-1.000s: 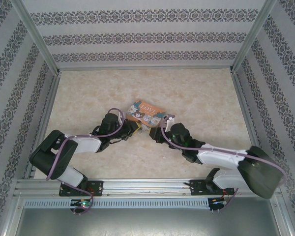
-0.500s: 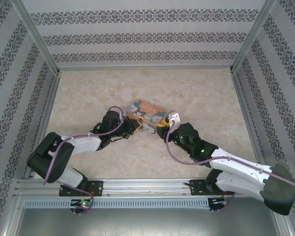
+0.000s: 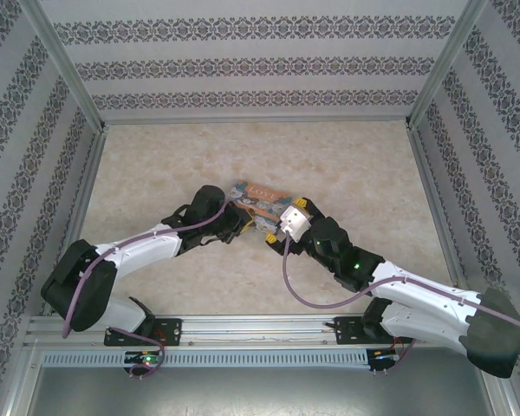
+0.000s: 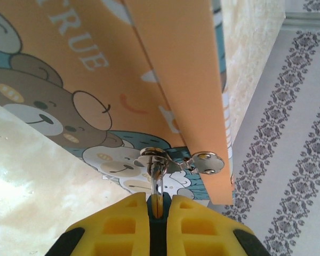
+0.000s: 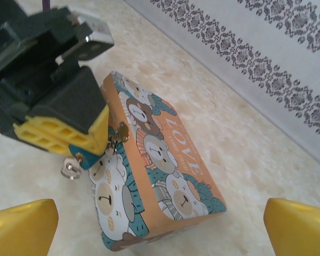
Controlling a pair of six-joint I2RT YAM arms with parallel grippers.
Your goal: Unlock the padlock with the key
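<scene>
Patterned wallpaper walls (image 3: 243, 69) enclose a pale marbled table (image 3: 355, 165). An orange-and-teal bear tin (image 5: 165, 160) reads "LOVE". The right gripper (image 5: 160, 229) stands spread wide near it; the left gripper (image 4: 160, 201) pinches what seems the padlock (image 4: 155, 178), at the tin's clasp (image 4: 205, 162).

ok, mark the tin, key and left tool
tin (image 5: 170, 152): right wrist view, on its printed lid.
key (image 4: 156, 180): left wrist view, on the shaft above the fingertips.
left tool (image 4: 156, 205): left wrist view, between its closed fingertips.
</scene>
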